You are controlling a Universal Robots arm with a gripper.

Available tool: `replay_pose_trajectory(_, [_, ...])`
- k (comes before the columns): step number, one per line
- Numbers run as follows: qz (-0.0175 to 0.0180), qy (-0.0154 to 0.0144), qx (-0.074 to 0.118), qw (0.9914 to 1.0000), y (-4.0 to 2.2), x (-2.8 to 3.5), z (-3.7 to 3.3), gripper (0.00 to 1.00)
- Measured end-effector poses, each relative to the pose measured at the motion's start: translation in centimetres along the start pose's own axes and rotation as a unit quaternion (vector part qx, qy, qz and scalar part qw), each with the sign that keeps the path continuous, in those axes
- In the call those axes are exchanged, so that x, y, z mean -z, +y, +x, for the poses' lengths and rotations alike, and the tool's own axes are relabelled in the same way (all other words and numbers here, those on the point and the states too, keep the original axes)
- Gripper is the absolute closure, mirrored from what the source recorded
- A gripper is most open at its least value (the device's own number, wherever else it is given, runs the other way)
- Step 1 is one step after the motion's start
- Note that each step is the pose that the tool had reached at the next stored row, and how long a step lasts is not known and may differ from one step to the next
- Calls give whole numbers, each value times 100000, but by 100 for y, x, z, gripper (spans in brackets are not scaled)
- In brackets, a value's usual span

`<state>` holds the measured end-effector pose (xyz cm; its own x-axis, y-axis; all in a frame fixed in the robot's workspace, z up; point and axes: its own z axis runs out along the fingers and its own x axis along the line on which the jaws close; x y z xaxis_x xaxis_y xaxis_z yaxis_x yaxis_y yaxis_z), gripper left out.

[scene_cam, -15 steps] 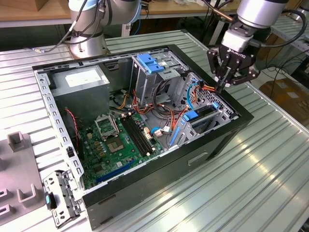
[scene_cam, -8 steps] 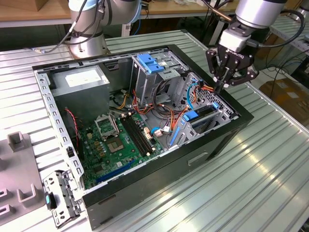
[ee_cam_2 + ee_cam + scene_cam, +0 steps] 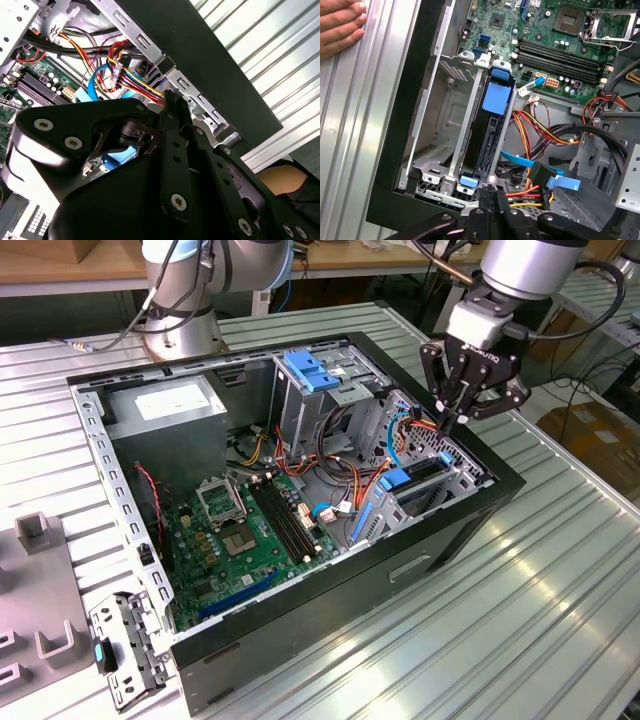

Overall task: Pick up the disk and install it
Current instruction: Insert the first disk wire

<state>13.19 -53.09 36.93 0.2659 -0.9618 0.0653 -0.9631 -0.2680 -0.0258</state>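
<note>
A workshop bench of ribbed silver aluminium (image 3: 560,570) carries an open black computer case (image 3: 330,580) in the exterior view. The black two-finger gripper (image 3: 452,420) hangs over the case's corner at the exterior view's right, its fingers drawn together and holding something thin. Just below it, the disk (image 3: 415,480), a dark flat hard drive with blue plastic rails, stands on edge in a grey metal drive bay (image 3: 440,465). In the second wrist view, the gripper's black linkages (image 3: 175,150) sit beside a bundle of red, yellow and orange cables (image 3: 125,75). In the first wrist view, the disk (image 3: 490,130) lies slotted in its bay directly ahead of the fingertips (image 3: 490,197); a person's hand (image 3: 340,25) rests on the bench well beyond the case wall.
</note>
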Motion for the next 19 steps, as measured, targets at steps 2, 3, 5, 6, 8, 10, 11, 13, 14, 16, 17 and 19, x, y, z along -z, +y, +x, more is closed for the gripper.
replay_pose_trajectory(2, [-26, 12, -445, 99999, 4, 0, -1, 83])
replay_pose_trajectory(3, [-80, 37, -1226, 99992, 5, 1, -2, 83])
replay_pose_trajectory(5, [-171, 71, -2626, 99965, 5, 0, -2, 83])
replay_pose_trajectory(6, [-214, 87, -3282, 99946, 5, 0, -2, 83])
replay_pose_trajectory(8, [-302, 124, -4598, 99894, 5, 0, -2, 83])
replay_pose_trajectory(10, [-412, 169, -6268, 99802, 4, 0, -2, 83])
replay_pose_trajectory(11, [-449, 181, -6823, 99766, 5, 0, -2, 83])
replay_pose_trajectory(13, [-618, 250, -9407, 99554, 5, -1, -2, 83])
replay_pose_trajectory(14, [-657, 261, -10012, 99495, 5, -1, -2, 83])
replay_pose_trajectory(16, [-791, 318, -12071, 99265, 5, -1, -2, 83])
replay_pose_trajectory(17, [-823, 325, -12591, 99200, 5, -1, -2, 83])
replay_pose_trajectory(19, [-858, 328, -13067, 99138, 32, 0, -10, 83])
